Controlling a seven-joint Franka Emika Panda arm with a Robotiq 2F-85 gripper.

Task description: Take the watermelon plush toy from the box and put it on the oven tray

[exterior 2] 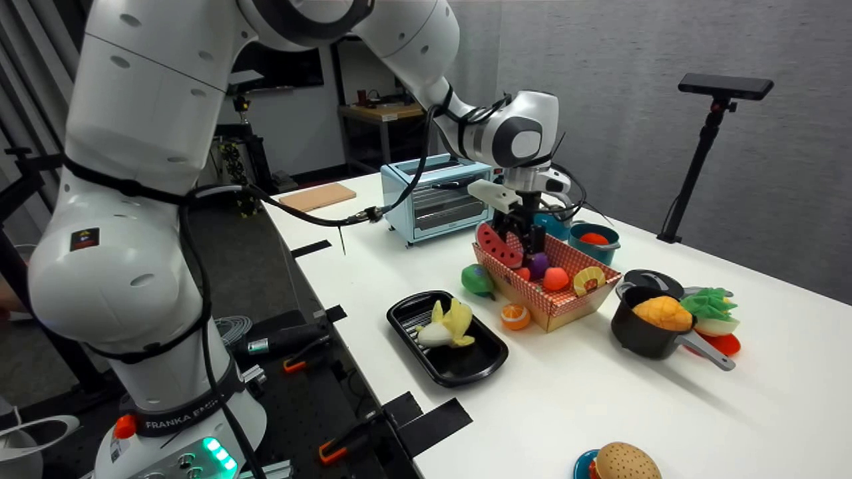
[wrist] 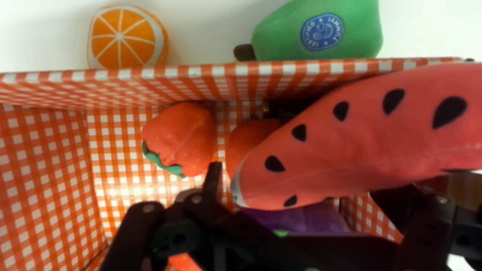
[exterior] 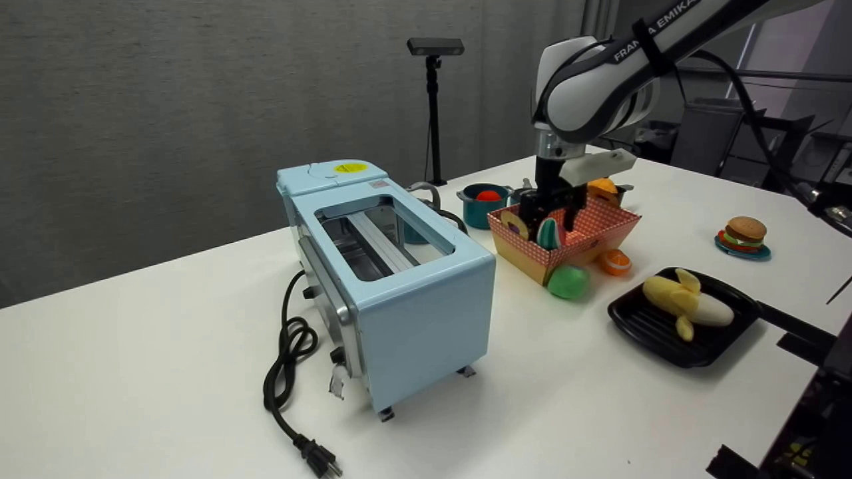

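Gaping in the box [exterior 2: 567, 309], end effector [exterior 2: 522, 238] hangs near watermelon toy [wrist: 350, 146].

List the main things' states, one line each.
Gripper, open
Box, open-topped
Watermelon plush toy, inside the box, tilted
Banana plush, partly peeled
Oven tray, holding the banana plush
Teal pot, uncovered, red toy inside
Black pot, uncovered, orange-yellow toy inside
Toaster door, apparently shut
Power plug, unplugged

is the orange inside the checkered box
No, in an exterior view the orange lies on the table, outside the box.
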